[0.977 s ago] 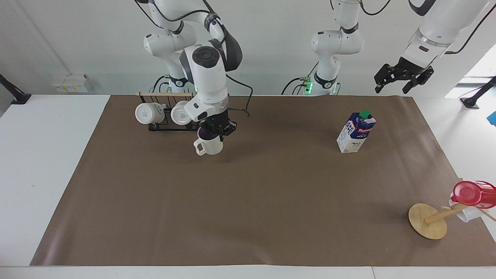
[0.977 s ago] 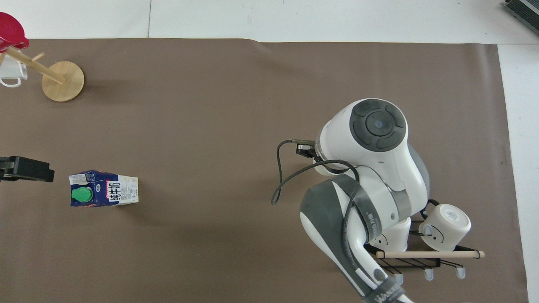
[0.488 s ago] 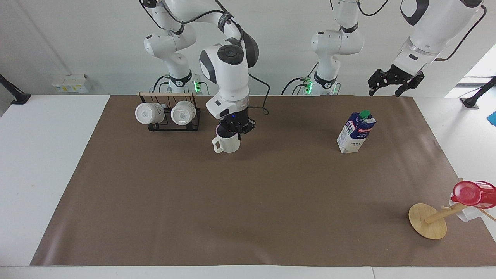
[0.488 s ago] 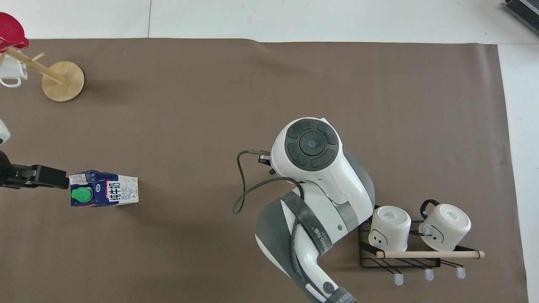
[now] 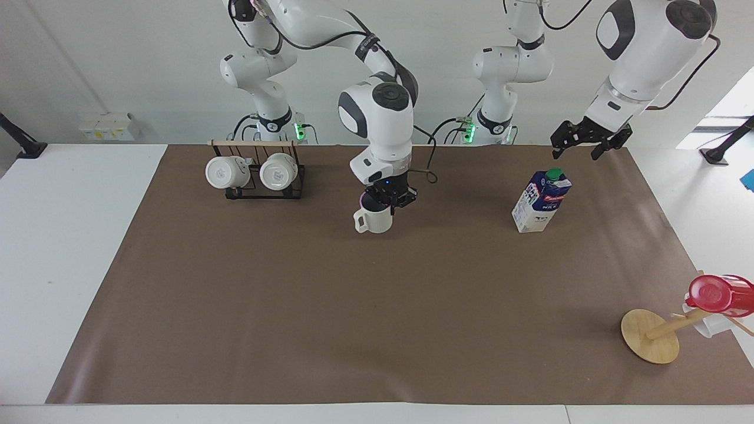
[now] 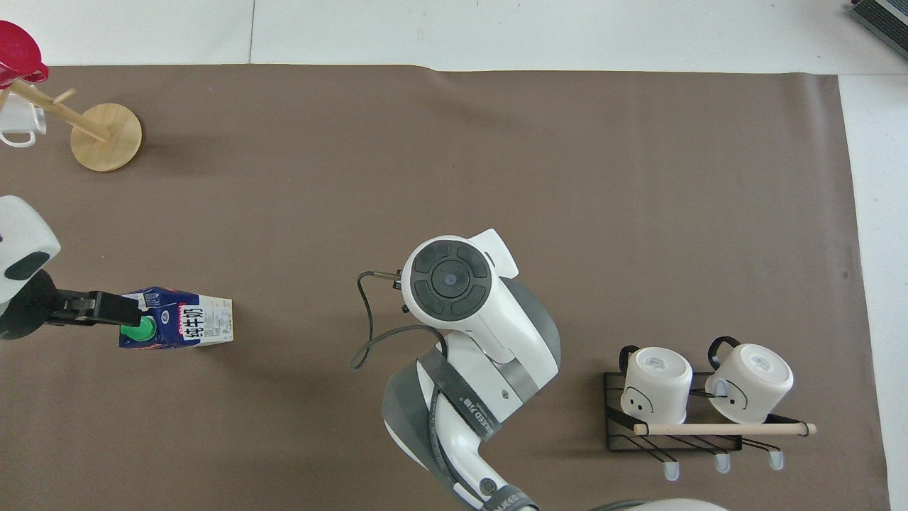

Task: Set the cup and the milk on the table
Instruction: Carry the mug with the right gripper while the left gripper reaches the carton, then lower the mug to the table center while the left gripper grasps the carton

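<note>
Half done at best: right gripper, fingers clamped on the cup, hangs over mid-tabletop, while left gripper, fingers spread, hovers over the standing milk.

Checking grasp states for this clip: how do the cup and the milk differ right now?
The cup is short, cream-white and clamped at its rim by the right gripper; the milk is taller, blue-and-white, green-capped and free, with the left gripper open above it. Both are upright over the brown sheet.
</note>
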`<state>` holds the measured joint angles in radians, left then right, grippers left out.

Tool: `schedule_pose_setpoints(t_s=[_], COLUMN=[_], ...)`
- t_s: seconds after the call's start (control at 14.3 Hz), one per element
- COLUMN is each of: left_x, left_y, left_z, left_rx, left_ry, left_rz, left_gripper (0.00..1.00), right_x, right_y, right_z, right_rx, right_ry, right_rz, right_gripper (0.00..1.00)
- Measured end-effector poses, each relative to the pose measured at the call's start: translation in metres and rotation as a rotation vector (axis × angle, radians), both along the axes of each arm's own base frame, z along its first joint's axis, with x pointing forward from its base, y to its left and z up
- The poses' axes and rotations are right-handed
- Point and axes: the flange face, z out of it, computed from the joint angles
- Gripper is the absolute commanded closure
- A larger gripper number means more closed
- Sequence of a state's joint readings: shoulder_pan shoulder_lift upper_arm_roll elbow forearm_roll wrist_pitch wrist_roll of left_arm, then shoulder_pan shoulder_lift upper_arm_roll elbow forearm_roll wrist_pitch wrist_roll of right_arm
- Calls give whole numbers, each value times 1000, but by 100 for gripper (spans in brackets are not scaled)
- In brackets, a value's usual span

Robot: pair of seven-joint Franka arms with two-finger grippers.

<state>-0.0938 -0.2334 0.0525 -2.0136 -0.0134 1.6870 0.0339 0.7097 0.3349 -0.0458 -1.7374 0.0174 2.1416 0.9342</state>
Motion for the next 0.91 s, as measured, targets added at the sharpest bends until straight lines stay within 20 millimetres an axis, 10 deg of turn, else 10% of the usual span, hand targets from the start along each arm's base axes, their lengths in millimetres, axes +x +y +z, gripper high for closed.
schedule_pose_setpoints(t_s=[0.84,0.91], left_x=[-6,-6], left_y=[-1,-1], left_z=[-35,-39], left_rx=[-5,-5], left_ry=[-79,-78], left_rz=[-7,-7], left_gripper=[0,0], right_x=[-12,-13], right_y=[10,11], right_z=[-41,-42], right_rx=[-30,-31], right_ry=[16,16], right_rz=[70,73], right_gripper=[100,86])
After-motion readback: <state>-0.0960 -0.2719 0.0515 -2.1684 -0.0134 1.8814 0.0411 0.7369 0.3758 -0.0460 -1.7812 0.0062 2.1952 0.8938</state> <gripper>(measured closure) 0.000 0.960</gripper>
